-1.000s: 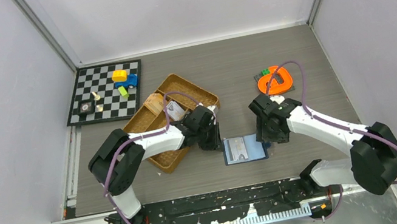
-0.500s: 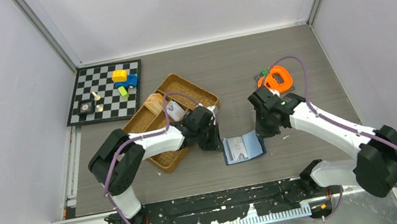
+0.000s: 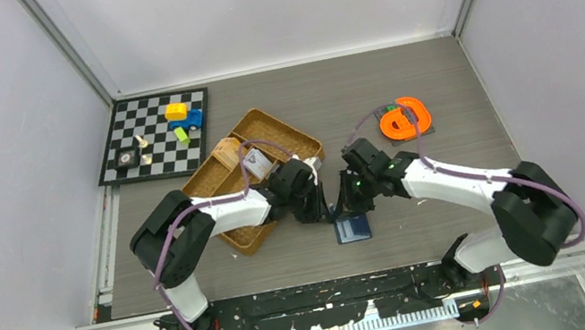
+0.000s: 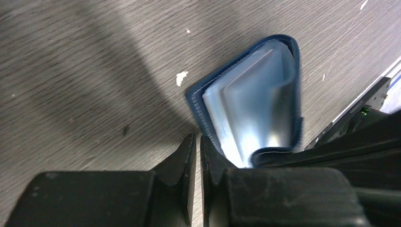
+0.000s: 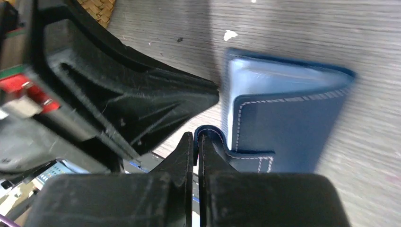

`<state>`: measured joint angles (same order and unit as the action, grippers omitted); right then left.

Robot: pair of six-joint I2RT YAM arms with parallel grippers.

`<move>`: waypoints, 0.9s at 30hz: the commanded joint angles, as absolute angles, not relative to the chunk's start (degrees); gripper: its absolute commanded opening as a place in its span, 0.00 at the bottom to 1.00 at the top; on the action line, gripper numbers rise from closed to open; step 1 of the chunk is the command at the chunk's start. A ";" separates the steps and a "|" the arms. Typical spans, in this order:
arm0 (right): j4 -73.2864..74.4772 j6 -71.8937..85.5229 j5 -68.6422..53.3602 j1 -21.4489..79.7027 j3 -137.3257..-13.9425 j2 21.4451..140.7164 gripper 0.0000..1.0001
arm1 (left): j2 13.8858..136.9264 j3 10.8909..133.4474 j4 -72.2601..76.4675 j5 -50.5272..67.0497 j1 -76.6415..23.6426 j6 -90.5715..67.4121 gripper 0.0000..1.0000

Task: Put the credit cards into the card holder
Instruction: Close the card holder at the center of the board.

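The card holder (image 3: 354,228), a navy wallet with white stitching, lies folded over on the table between both arms. In the left wrist view the card holder (image 4: 255,104) gapes slightly and shows its light blue lining. My right gripper (image 3: 345,207) is shut on the snap tab, which curls up between its fingertips (image 5: 196,137) from the card holder (image 5: 283,123). My left gripper (image 3: 322,212) is shut with nothing between its fingers, its tips (image 4: 197,140) on the table at the wallet's near corner. The credit cards are hidden.
A woven brown tray (image 3: 271,127) stands just behind the left gripper. A chessboard (image 3: 139,165) with small toys lies at the back left. An orange ring-shaped object (image 3: 404,120) sits at the back right. Both grippers are almost touching.
The right gripper shut on the open wallet's right edge and swept left, folding that flap over the left half. The left arm barely moved.
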<state>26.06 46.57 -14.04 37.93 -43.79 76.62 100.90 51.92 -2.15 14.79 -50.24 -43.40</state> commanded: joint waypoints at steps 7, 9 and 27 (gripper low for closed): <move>15.76 47.97 -19.83 39.79 -43.90 77.09 0.22 | 99.55 48.26 1.31 13.18 -50.45 -44.72 0.10; 21.75 46.30 -17.68 39.78 -46.19 72.53 0.41 | 99.58 48.25 1.40 13.27 -50.45 -44.82 0.10; 42.80 41.76 -3.71 22.54 -41.05 60.93 0.62 | 99.44 48.63 1.23 14.01 -50.45 -44.56 0.10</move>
<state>45.76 43.68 3.25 22.68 -44.91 58.98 100.27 49.30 2.31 14.96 -50.24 -45.08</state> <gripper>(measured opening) 0.621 0.097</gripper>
